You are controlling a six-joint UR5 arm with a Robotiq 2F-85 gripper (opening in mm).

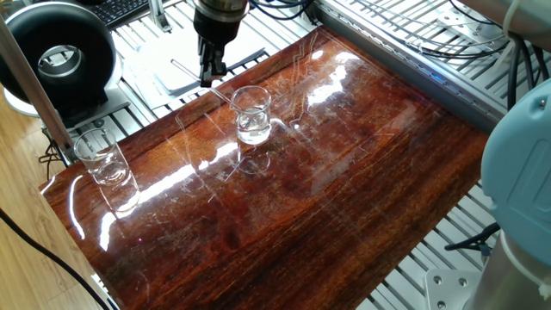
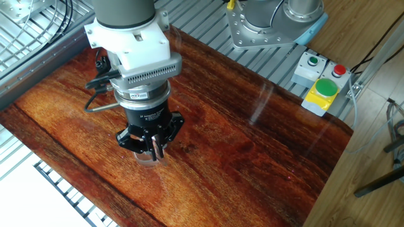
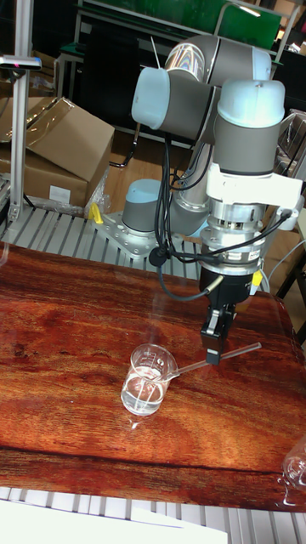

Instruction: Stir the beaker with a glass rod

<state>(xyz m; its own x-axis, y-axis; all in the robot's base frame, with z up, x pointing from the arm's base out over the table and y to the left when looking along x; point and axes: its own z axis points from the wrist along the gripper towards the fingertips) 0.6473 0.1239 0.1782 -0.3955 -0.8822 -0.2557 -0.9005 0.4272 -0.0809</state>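
Beaker point(image 1: 253, 114) glass stands upright on the glossy wooden tabletop point(image 1: 344, 172), toward its far side in the one fixed view, with a little clear liquid at the bottom. In the tall fixed view the same beaker point(image 3: 147, 381) sits just left of and below the arm's tool. The glass rod point(image 3: 212, 361) lies tilted: its lower end dips over the rim into the beaker, and its upper part passes between the jaws, with a short length sticking out beyond them. The gripper point(image 3: 216, 344) points down at a slight tilt, and its jaws are closed on the rod at a point outside the beaker, beside the rim. In the other fixed view the gripper point(image 2: 153, 146) hides most of the beaker. A second clear beaker point(image 1: 102, 160) stands well apart near the tabletop's corner.
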